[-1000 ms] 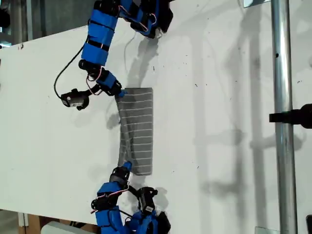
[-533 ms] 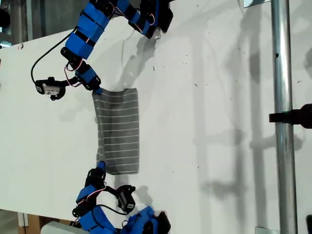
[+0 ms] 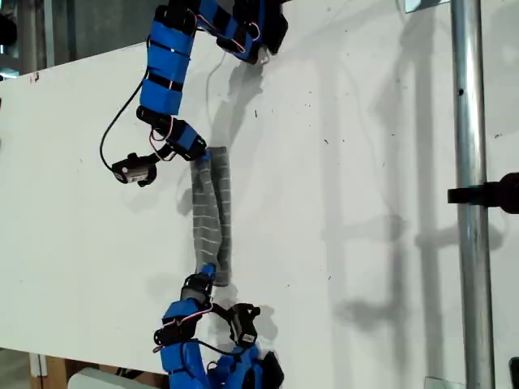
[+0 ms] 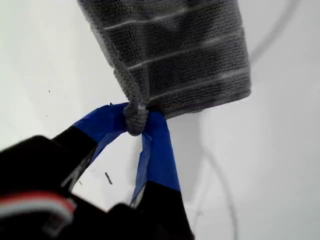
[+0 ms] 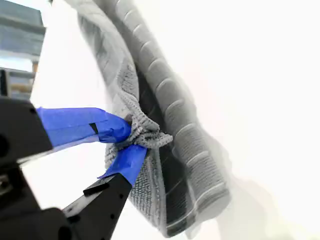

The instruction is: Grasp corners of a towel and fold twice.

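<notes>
Blue-taped fingers (image 4: 157, 150) of my first gripper (image 4: 135, 117) were pressed together on a bunched corner (image 4: 134, 114) of the towel (image 4: 190, 50), w/ the grey striped cloth spreading away from the pinch over the white table (image 4: 40, 60). A thin pale cable (image 4: 275, 30) curved past the towel's far side.

My second gripper (image 5: 135, 137) was pinching too: one taped finger (image 5: 75, 125) on one side and the other beneath, w/ a crumpled wad of towel corner (image 5: 150, 134) between them. From there the towel (image 5: 165, 100) ran away in a long rolled, folded band, part lifted off the table.

In the exterior view the towel (image 3: 212, 215) was a narrow, gathered strip near mid-table (image 3: 365, 162), stretched lengthwise btwn two blue arms. One arm (image 3: 166, 73) came in from the top edge of that view and gripped the strip's upper end. The other arm (image 3: 190, 332) came from the bottom edge and gripped the lower end. Couldn't tell for sure from the wrist views which arm was first and which second. A metal pole (image 3: 469, 162) stood at the exterior view's right, well apart from the towel.
</notes>
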`<control>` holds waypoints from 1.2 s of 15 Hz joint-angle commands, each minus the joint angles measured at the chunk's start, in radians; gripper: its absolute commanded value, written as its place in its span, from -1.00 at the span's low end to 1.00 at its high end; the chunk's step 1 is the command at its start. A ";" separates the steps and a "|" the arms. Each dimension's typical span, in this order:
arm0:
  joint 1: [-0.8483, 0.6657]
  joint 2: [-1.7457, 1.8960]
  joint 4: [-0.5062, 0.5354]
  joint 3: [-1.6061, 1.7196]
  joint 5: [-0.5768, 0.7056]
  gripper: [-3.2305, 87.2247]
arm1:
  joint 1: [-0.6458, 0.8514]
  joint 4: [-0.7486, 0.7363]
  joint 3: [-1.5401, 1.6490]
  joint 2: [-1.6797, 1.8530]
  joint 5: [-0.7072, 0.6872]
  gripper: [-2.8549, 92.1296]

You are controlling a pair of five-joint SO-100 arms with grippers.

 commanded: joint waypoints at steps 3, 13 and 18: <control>0.063 0.133 -0.270 0.334 -0.143 -0.85 | 0.003 -0.112 0.023 -0.172 0.048 -0.95; 0.000 0.640 0.285 0.249 -0.229 -0.38 | 0.106 0.170 0.202 0.459 0.264 -0.17; 0.229 1.402 0.265 0.644 -0.393 -0.78 | 0.084 0.222 0.913 1.497 0.749 -0.33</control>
